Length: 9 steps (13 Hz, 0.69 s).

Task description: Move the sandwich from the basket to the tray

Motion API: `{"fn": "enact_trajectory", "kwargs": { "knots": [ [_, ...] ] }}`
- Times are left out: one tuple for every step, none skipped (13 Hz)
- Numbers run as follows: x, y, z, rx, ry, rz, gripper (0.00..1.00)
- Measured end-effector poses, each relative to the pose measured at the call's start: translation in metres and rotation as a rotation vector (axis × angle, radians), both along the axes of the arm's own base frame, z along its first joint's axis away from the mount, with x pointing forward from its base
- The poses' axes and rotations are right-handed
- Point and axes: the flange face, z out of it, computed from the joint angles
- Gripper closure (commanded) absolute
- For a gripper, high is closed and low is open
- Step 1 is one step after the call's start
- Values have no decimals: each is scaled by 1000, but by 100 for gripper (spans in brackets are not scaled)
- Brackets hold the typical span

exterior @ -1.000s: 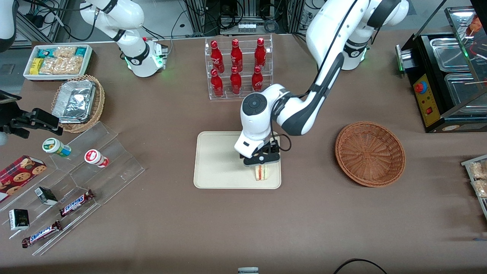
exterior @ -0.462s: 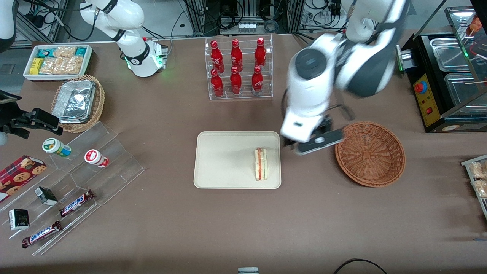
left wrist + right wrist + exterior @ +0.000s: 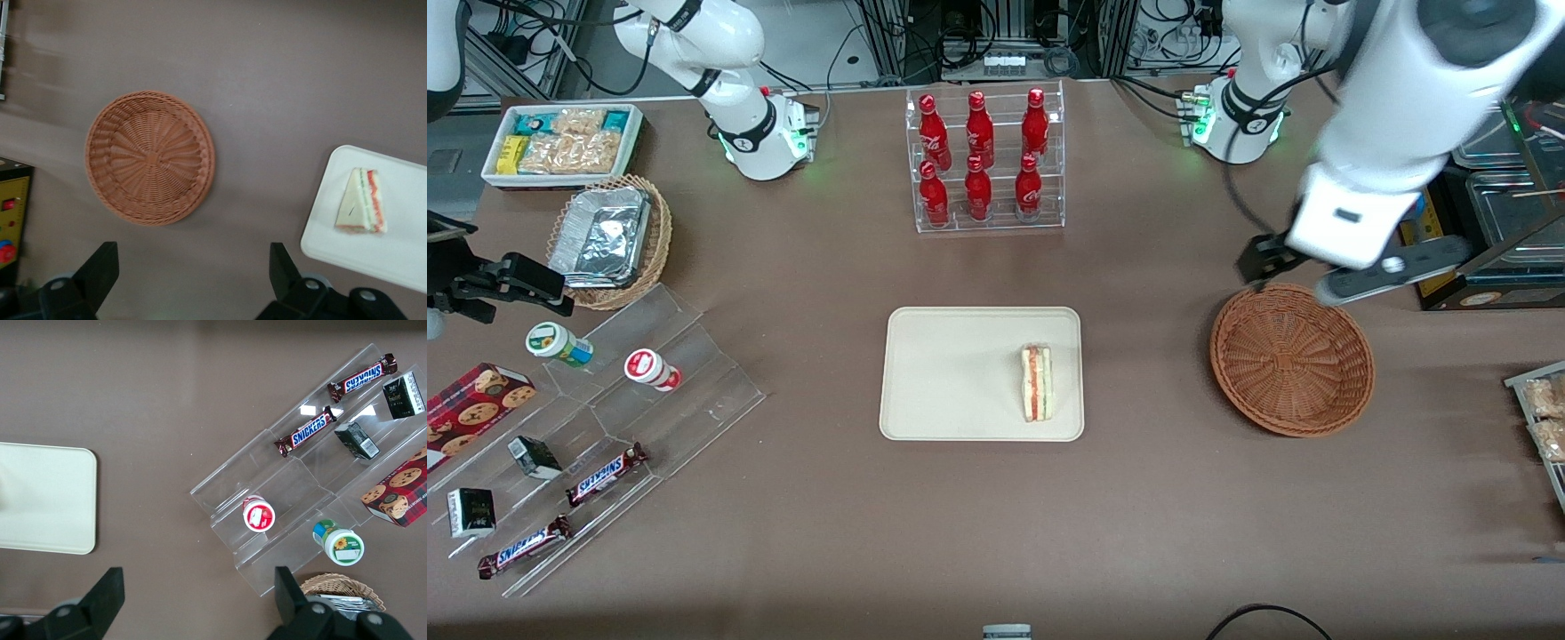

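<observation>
The white triangular sandwich (image 3: 1037, 396) lies on the flat cream rectangular tray (image 3: 943, 373); the hand (image 3: 193, 280) hangs open and empty above the round reddish-brown wicker basket (image 3: 1291, 358).

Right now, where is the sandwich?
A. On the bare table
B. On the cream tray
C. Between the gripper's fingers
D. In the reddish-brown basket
B: the sandwich lies on the tray; the basket holds nothing, and the open gripper hangs above the table near the basket.

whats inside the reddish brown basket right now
Nothing: the basket shows only bare weave. The sandwich lies on the tray. The open claw hangs above the basket's rim.
</observation>
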Motion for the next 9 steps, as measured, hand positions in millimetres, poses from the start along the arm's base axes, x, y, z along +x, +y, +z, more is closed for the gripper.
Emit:
{"fn": "enact_trajectory", "kwargs": {
  "knots": [
    [-3, 22, 7, -15, 11, -17, 0],
    [-7, 43, 12, -25, 19, -37, 0],
    [-13, 63, 15, -29, 26, -55, 0],
    [-19, 79, 16, -34, 33, -67, 0],
    [-25, 94, 17, -48, 41, -80, 0],
    [-28, 109, 17, -62, 48, -95, 0],
    [-30, 122, 16, -71, 55, -108, 0],
    [-30, 131, 15, -74, 60, -116, 0],
    [-29, 137, 13, -77, 65, -130, 0]
  ]
}}
